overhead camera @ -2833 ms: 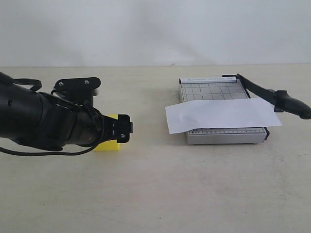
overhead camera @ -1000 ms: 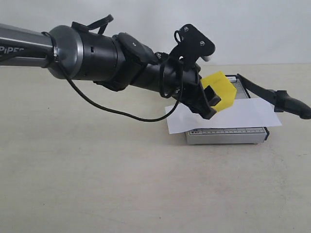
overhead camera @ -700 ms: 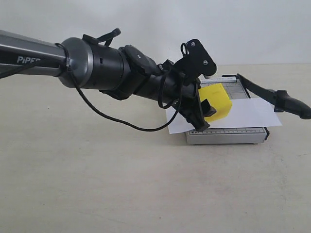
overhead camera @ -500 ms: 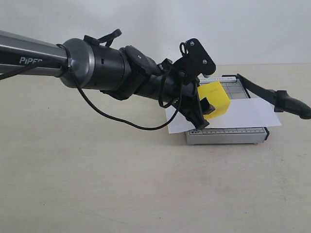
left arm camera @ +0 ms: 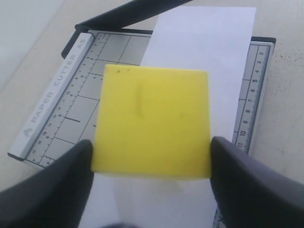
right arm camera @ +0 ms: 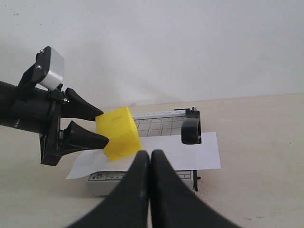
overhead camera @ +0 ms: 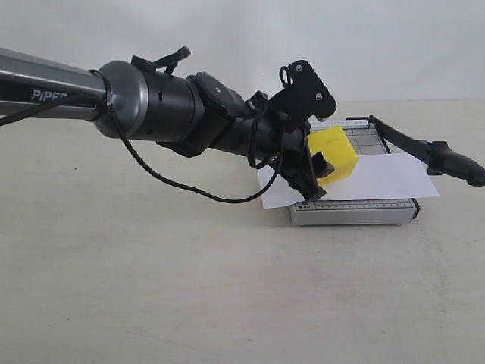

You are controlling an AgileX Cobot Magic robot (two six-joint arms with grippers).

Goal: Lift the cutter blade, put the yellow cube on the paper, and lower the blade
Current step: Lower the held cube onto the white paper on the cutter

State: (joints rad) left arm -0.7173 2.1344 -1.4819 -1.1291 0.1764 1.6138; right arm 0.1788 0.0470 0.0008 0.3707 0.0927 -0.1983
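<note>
The yellow cube (overhead camera: 333, 155) is hanging, seemingly just above the paper (overhead camera: 379, 176), the left gripper (left arm camera: 151, 154) pinching its sides to set it down; the cutter blade (overhead camera: 413, 144) is standing raised; the right gripper (right arm camera: 150, 159) is idling closed, empty.

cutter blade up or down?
Up: the cutter blade slants above the grey base, handle clear of the paper.

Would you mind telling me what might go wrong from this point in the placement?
The yellow cube sits tilted in the left hand, so on release it may land on an edge and roll off the paper. The paper lies loose, overhanging the cutter base; the hand's lower finger is close to it and might drag it askew when withdrawing.
</note>
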